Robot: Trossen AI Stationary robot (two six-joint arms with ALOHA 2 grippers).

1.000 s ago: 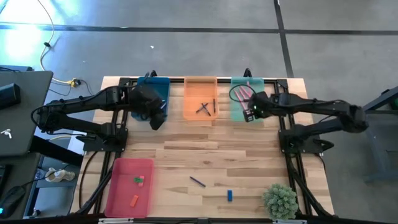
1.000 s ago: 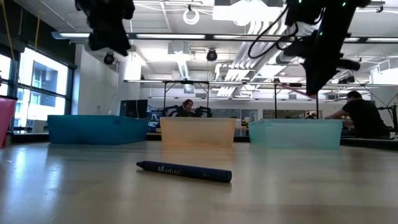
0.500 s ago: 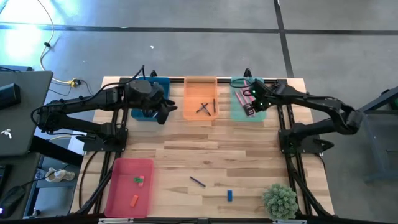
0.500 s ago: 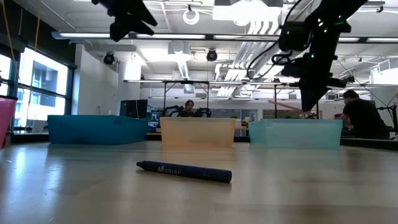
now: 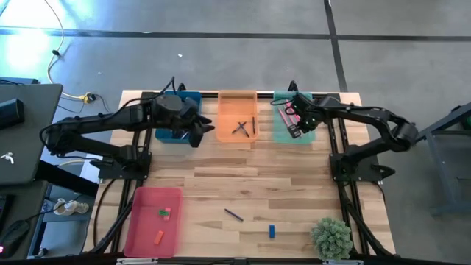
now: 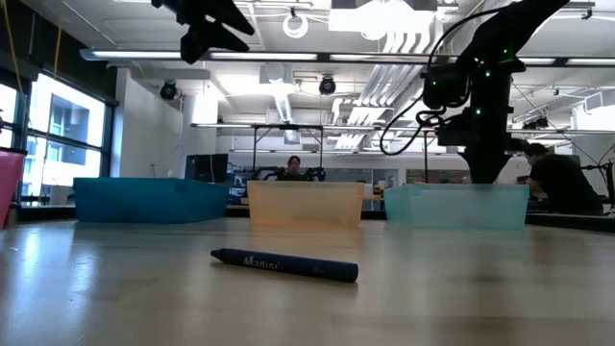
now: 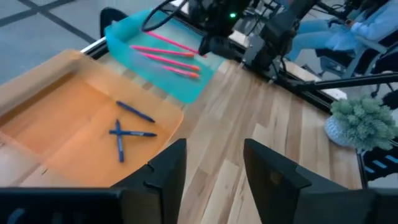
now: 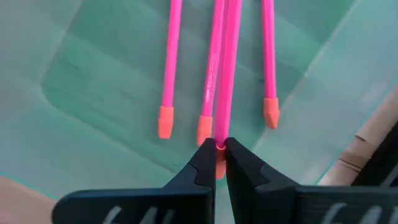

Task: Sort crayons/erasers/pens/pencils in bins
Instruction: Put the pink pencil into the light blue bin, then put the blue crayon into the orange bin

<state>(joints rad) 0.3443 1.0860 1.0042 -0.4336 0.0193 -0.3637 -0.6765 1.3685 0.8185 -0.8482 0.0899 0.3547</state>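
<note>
Right hand: I am holding my right hand [image 8: 216,163] over the translucent mint green plastic bin [image 5: 283,129] at the far right of the wooden surface [image 5: 250,180]; its fingers are closing narrowly on the end of a long pink pencil [image 8: 227,68].
Pink pencils: three more long pink pencils with orange eraser tips [image 8: 169,74] are lying side by side on that bin's floor.
Left hand: I am keeping my left hand [image 7: 214,165] raised near the dark teal-blue plastic bin [image 5: 176,134], facing the translucent orange plastic bin [image 5: 236,118]; its fingers are standing partly open and gripping nothing.
Orange bin: short dark blue pens [image 7: 127,129] are lying in it, two of them crossing.
Pink-red bin: the pink-red plastic bin [image 5: 152,221] is sitting at the near left, with small green and orange eraser blocks [image 5: 163,215] inside.
Loose things: one dark blue crayon [image 6: 283,264] is lying on the bare surface near the front, and a small blue eraser block [image 5: 271,231] is lying nearby, apart from it.
Other: a small green potted plant [image 5: 330,237] is sitting at the near right corner.
</note>
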